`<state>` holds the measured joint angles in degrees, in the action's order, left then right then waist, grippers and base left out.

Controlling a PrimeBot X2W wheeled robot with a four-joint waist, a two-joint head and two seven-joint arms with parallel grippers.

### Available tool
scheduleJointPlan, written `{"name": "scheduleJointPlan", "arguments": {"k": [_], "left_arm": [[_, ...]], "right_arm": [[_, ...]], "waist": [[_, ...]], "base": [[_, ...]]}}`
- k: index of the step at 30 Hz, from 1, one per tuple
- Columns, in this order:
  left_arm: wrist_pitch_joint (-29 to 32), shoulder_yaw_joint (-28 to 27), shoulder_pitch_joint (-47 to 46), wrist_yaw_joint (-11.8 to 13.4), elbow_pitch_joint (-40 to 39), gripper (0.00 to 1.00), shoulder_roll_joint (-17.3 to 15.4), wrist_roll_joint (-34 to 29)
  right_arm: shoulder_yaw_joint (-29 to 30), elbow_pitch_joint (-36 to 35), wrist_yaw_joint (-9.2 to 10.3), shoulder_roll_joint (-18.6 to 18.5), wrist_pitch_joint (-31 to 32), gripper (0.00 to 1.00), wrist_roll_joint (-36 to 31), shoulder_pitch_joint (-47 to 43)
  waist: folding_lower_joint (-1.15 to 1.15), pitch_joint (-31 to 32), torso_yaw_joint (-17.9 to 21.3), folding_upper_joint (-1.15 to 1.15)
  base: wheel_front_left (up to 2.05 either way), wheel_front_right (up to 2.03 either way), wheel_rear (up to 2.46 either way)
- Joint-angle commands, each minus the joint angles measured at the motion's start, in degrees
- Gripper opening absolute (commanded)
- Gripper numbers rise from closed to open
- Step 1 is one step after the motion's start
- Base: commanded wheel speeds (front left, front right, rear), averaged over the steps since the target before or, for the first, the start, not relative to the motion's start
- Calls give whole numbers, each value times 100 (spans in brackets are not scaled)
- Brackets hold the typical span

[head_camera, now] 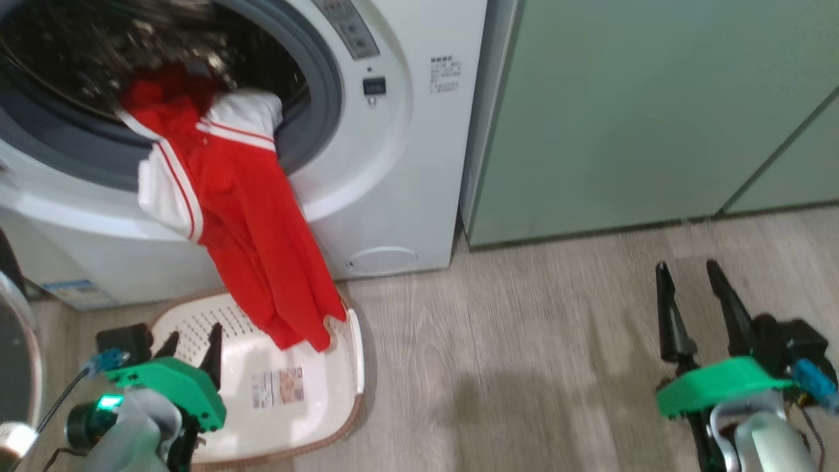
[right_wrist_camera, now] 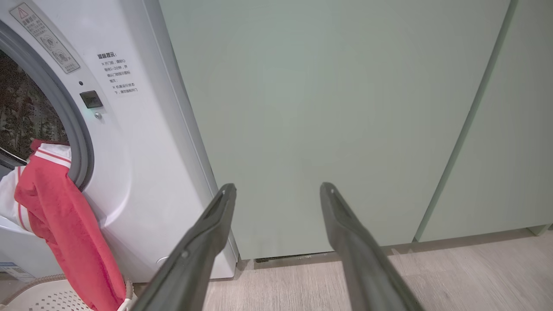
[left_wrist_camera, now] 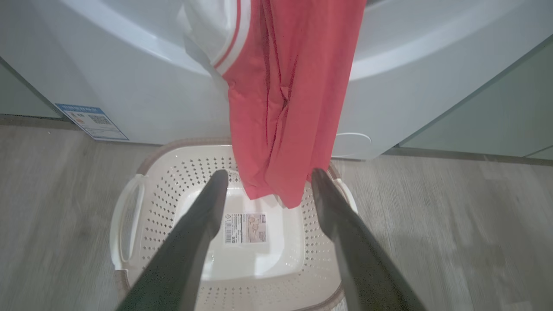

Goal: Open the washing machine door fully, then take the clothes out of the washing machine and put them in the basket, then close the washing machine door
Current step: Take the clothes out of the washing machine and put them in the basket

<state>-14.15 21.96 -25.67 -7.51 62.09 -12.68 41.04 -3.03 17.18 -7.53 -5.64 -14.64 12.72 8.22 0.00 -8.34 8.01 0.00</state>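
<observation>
The washing machine (head_camera: pixel 393 164) stands with its drum mouth uncovered. The dark rim of its door (head_camera: pixel 16 354) shows at the far left edge. The red and white clothes (head_camera: pixel 255 242) hang out of the drum over the grey gasket. Their lower end dangles into the cream basket (head_camera: pixel 357 367) on the floor below. My left gripper (head_camera: pixel 193 334) is open above the basket's near side. In the left wrist view the clothes (left_wrist_camera: pixel 281 108) hang just beyond the spread fingers of that gripper (left_wrist_camera: pixel 270 172), untouched. My right gripper (head_camera: pixel 687 265) is open and empty over the floor, far to the right.
Pale green cabinets (head_camera: pixel 655 111) stand right of the machine, and the right gripper (right_wrist_camera: pixel 277 185) faces them. Wooden floor (head_camera: pixel 524 367) lies between basket and right arm. A small round flap (head_camera: pixel 383 257) and a blue label (left_wrist_camera: pixel 93 121) sit low on the machine.
</observation>
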Motion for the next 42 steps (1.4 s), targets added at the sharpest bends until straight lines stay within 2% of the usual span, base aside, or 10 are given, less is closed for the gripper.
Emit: {"name": "scheduleJointPlan", "arguments": {"k": [1, 7, 13, 21, 26, 33, 37, 42], "left_arm": [[-83, -356, 41, 63, -300, 100, -263, -121], [-84, -1177, 751, 187, -1522, 100, -297, -746], [-85, -1969, 1377, 180, -2602, 100, -123, -1301], [-85, -2625, 1898, 95, -3365, 100, 88, -1713], [-85, -2708, 1932, 62, -3444, 100, 181, -1834], [-39, -2534, 1633, 21, -3032, 100, 177, -1827], [335, -2354, 1152, 12, -2695, 100, 83, -1712], [1180, -2172, 293, 6, -2382, 100, -99, -1517]], "right_arm": [[-92, -148, 4, -59, -36, 100, 50, -86], [-76, -166, 4, -56, -36, 100, 80, -347], [-64, -194, 4, -32, -36, 100, 106, -500], [-107, -202, 4, -5, -36, 100, 119, -554], [-139, -197, 4, 12, -36, 100, 126, -533], [-229, -184, 4, 22, -36, 100, 137, -457], [-277, -171, 4, 19, -36, 100, 144, -426], [-335, -184, 4, 45, -36, 100, 133, -284]], "waist": [[0, 262, -63, 0], [0, 613, -140, 0], [0, 818, -270, 0], [0, 909, -387, 0], [0, 904, -409, 0], [0, 839, -342, 0], [0, 724, -248, 0], [0, 337, -59, 0]], "base": [[0, 0, 0], [0, 0, 0], [0, 0, 0], [0, 0, 0], [0, 0, 0], [0, 0, 0], [0, 0, 0], [0, 0, 0]]}}
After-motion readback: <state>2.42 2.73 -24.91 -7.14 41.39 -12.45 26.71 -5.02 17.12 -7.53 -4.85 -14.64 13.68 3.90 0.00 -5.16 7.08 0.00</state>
